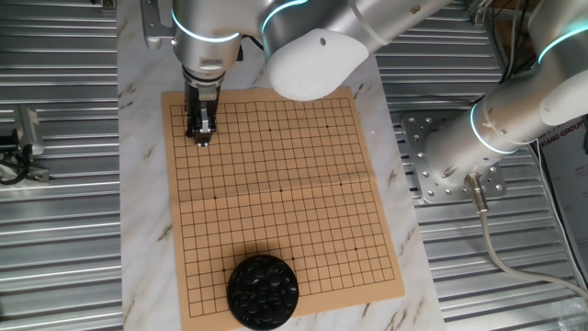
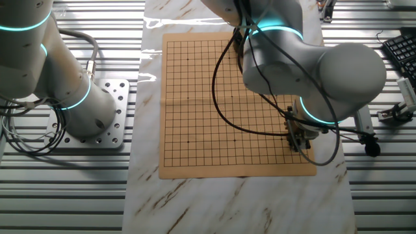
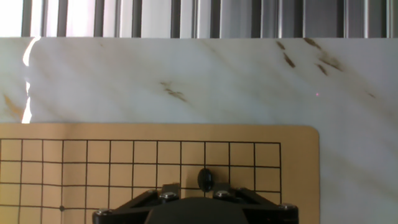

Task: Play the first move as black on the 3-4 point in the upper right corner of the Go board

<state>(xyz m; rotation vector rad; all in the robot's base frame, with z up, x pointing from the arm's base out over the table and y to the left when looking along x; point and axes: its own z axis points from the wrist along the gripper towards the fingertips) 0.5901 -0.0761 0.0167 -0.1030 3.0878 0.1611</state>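
Note:
My gripper [image 1: 200,138] hangs low over the Go board [image 1: 276,202], close to its far-left corner in this fixed view. In the other fixed view the gripper [image 2: 298,140] is near the board's [image 2: 214,110] near-right corner. In the hand view a small glossy black stone [image 3: 205,179] sits edge-on between the fingertips of the gripper [image 3: 204,190]. It is about four lines in from the right edge and between the second and third lines from the top edge. The jaws are partly open, not shut on it. I cannot tell whether it touches the board [image 3: 124,134].
A round black bowl [image 1: 263,292] full of black stones stands on the near edge of the board. The board lies on a marble slab [image 1: 138,184] with ribbed metal on both sides. A second arm's base [image 1: 450,165] stands to the right.

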